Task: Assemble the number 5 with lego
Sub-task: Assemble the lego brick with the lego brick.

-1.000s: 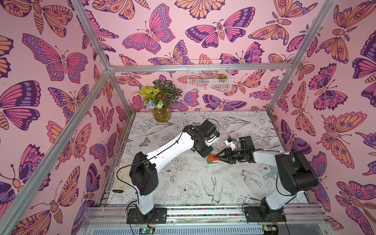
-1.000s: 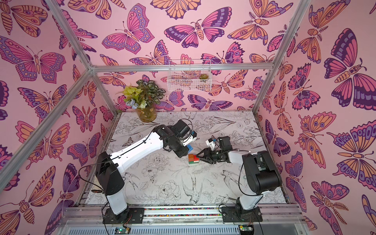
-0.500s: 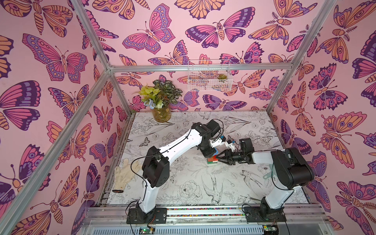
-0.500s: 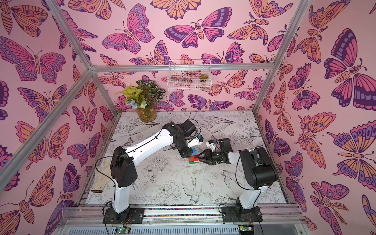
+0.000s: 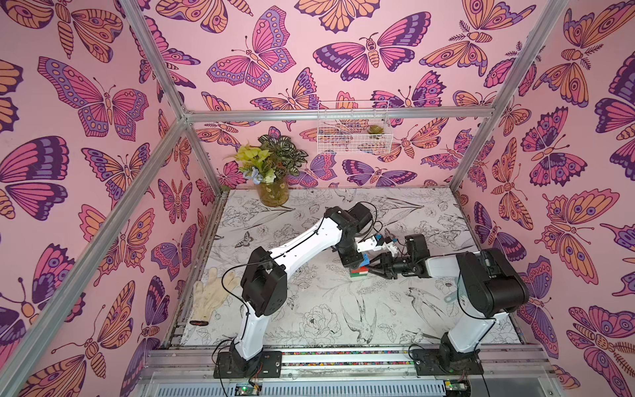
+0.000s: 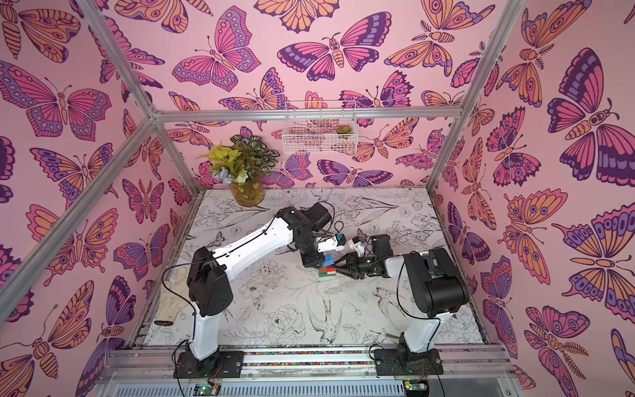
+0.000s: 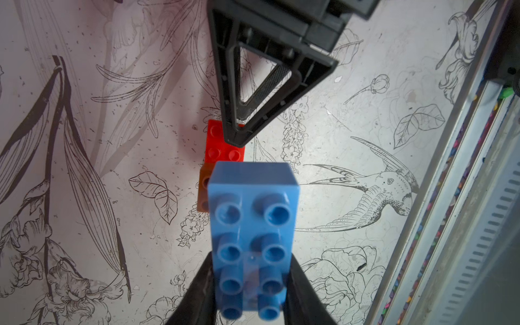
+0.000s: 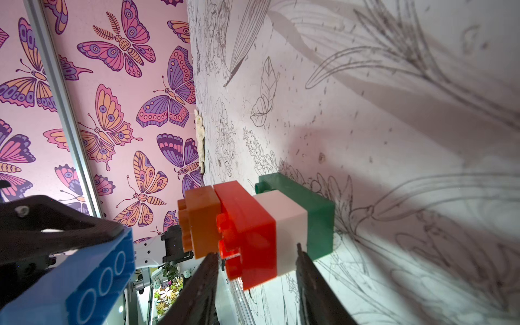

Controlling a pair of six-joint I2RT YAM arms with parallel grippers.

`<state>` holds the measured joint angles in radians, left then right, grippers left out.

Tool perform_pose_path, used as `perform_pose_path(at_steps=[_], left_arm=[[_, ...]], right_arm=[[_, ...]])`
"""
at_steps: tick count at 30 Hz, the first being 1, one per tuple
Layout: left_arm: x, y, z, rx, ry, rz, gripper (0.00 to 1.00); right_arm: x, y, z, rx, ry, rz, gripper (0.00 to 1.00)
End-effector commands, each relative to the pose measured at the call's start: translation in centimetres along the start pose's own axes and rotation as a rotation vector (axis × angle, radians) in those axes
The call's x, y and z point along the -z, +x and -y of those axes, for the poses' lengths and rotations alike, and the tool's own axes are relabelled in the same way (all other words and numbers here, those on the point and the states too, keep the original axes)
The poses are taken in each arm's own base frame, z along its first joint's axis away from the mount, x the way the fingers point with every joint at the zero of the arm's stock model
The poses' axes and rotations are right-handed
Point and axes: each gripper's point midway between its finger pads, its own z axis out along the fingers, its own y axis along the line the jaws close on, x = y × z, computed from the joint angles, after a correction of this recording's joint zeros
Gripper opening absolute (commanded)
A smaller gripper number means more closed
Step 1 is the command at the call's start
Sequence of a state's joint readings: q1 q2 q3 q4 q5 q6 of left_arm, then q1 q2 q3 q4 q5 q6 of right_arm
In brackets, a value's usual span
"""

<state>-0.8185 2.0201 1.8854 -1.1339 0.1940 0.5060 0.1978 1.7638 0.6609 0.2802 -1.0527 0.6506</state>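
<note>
Closing in on the last joint. Left claw [image 7: 251, 264] is clamped across the short width of the blue brick [image 7: 253, 213], gripping its rear half, with the free end sticking out ahead.

Since a second ago the left arm has dipped a little and turned its wrist. The blue brick now hangs just above the stack [image 5: 358, 273], over its orange [image 7: 203, 194] end, and isn't seated as far as I can see. Right claw [image 8: 257, 251] has narrowed. It's part open, with the jaws straddling red [image 8: 247, 225] and white [image 8: 284, 213] from the side. Can't tell if the pads bite yet, so treat it as bracing, not holding.

Meaning: four of five bricks look joined and only the top bar is left.

Orientation: the stack stands upright mid-table, with green [image 8: 312, 208] on the table, then white, red, orange, studs up. The blue brick's studs face the left wrist camera. Its long axis runs out of the fingers, roughly in line with red's long axis. It looks pitched, not level with the stack.

My read: level it, slide it along its axis until it covers orange and overhangs red, then press.

Further back: glove [image 5: 211, 297] at the table's left edge, vase [image 5: 273, 194] in the back corner, basket [image 5: 354, 132] on the back wall.
</note>
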Motion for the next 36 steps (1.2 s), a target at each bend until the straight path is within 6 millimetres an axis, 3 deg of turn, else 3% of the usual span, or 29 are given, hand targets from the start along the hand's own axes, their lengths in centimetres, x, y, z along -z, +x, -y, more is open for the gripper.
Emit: perform_pose_path(at_steps=[1,8,36], left_arm=[[-0.2,-0.1,0.1,-0.048,0.016,-0.017,0.03],[-0.9,0.0,0.3,-0.105,0.037,-0.040,0.07],[-2.6,0.2,-0.6,-0.268,0.039,-0.127,0.05]], right_arm=[[0.0,0.2,0.1,0.000,-0.022,-0.010,0.46],[-0.1,0.2,0.2,-0.004,-0.026,-0.014,0.44],[-0.4,0.2,0.9,-0.021,-0.021,-0.022,0.40]])
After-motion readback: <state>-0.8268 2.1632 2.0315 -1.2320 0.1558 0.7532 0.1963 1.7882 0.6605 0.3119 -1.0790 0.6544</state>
